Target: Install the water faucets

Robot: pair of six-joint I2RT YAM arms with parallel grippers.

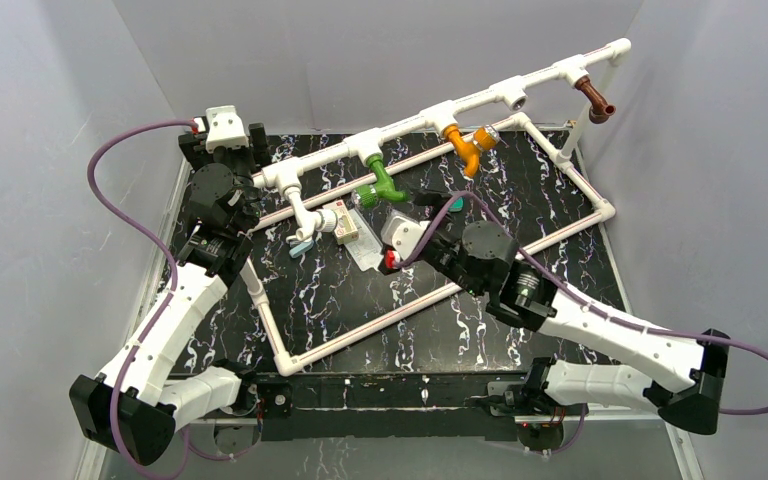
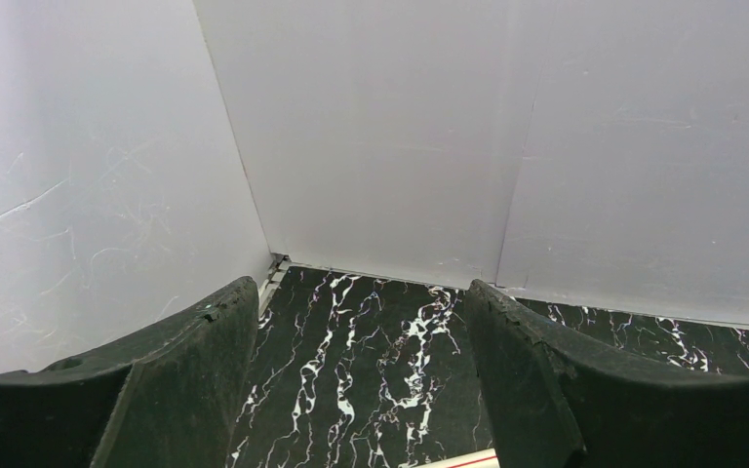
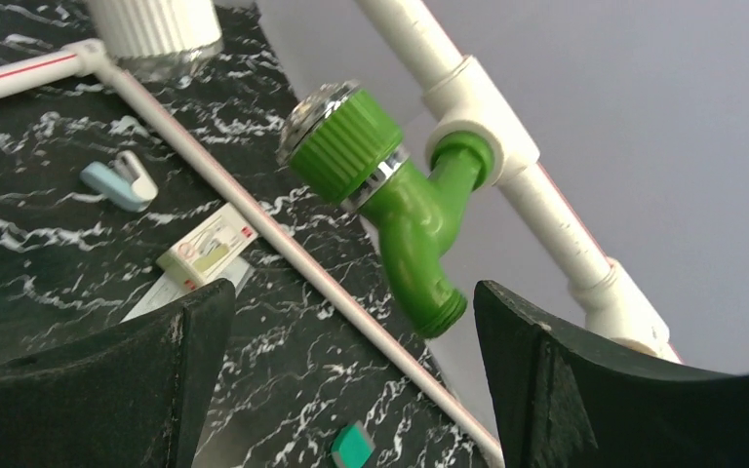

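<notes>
The right claw stood released, jaws spread wide and gripping nothing. The green faucet lay directly ahead of it, framed between the two fingers but touching neither. The faucet was off the tabletop, its inlet stem entering a tee socket on the white pipe.

Key relation: in the right wrist view, the faucet's long axis ran diagonally from the ribbed knob at upper left to the threaded spout at lower right. The spout end was nearest the claw. A straight advance would probably bring the fingers on either side of the spout and body.

The right arm was the nearer one. The left claw was likewise released and empty, facing the rear wall corner, well apart from the faucets.

In the overhead view, the white faucet, orange faucet and brown faucet also hung from the pipe. One socket between orange and brown looked vacant.
</notes>
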